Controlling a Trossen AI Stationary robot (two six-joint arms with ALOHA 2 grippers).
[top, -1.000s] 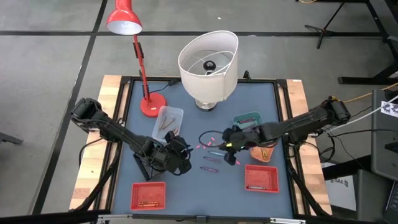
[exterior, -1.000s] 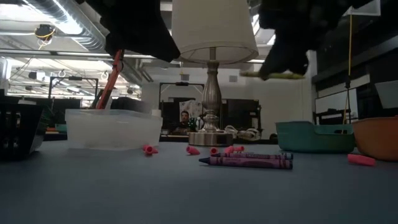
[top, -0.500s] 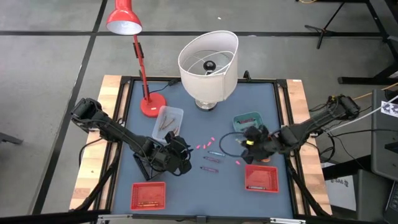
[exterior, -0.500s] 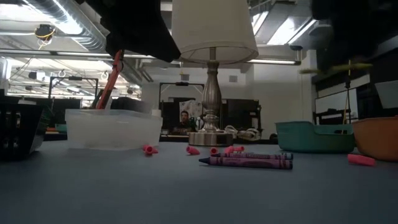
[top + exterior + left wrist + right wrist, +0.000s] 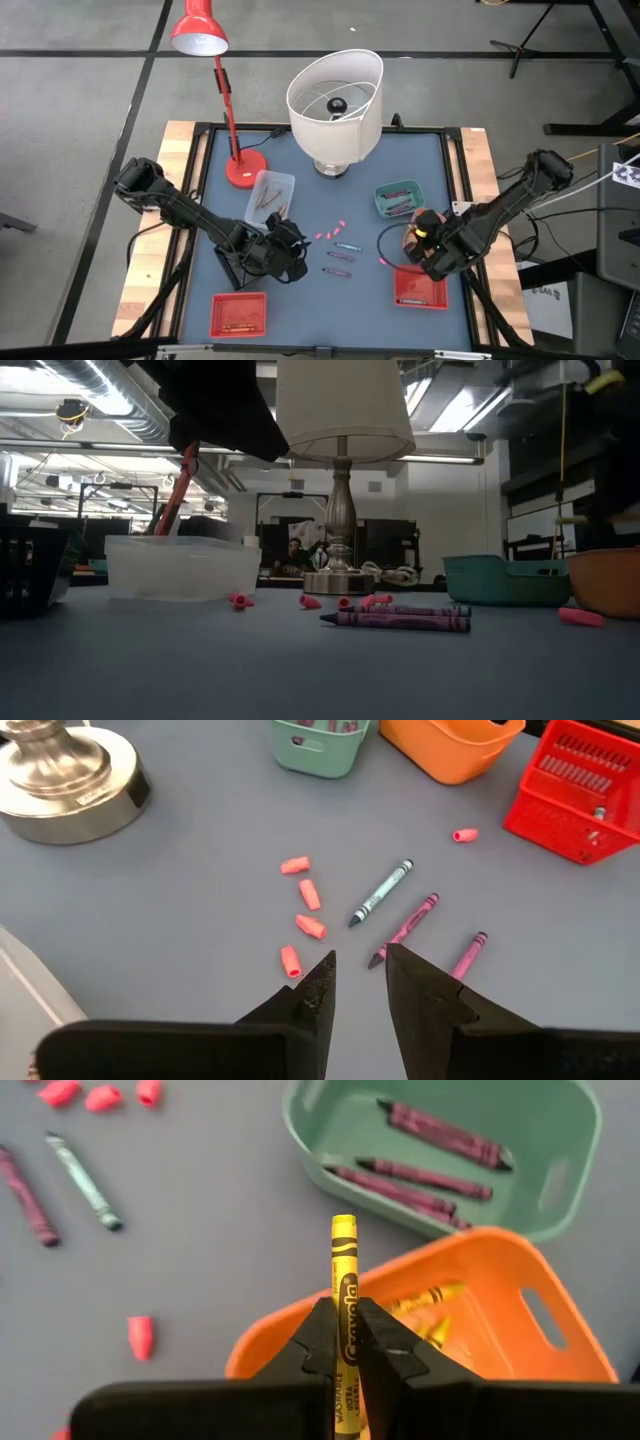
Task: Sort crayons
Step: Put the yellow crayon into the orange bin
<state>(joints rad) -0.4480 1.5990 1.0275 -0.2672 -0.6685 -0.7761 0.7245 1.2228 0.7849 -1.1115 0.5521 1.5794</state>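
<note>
- The right gripper [image 5: 345,1342] is clamped tight on a yellow crayon [image 5: 344,1295], paper wrapper with black lettering running along it, flat end sticking out past the fingertips.
- That crayon's long axis runs straight out in line with the fingers, and it hangs right over the near rim of the orange tray [image 5: 470,1342], which already has a few yellow crayons [image 5: 428,1296] lying in it.
- Just beyond sits the green tray [image 5: 560,1175] with several dark maroon crayons [image 5: 405,1188] lying roughly parallel to each other across its floor.
- In the high view the right gripper [image 5: 428,243] sits over the orange tray, between the green tray and a red basket [image 5: 420,291].
- Loose on the grey table [image 5: 180,870]: a teal-green crayon [image 5: 381,892] and two magenta crayons [image 5: 405,928], all lying flat on a similar diagonal, roughly parallel to each other, with small pink stubs [image 5: 303,910] beside them.
- The left gripper [image 5: 357,982] hovers near those loose ones with its fingers a little apart and nothing between them.
</note>
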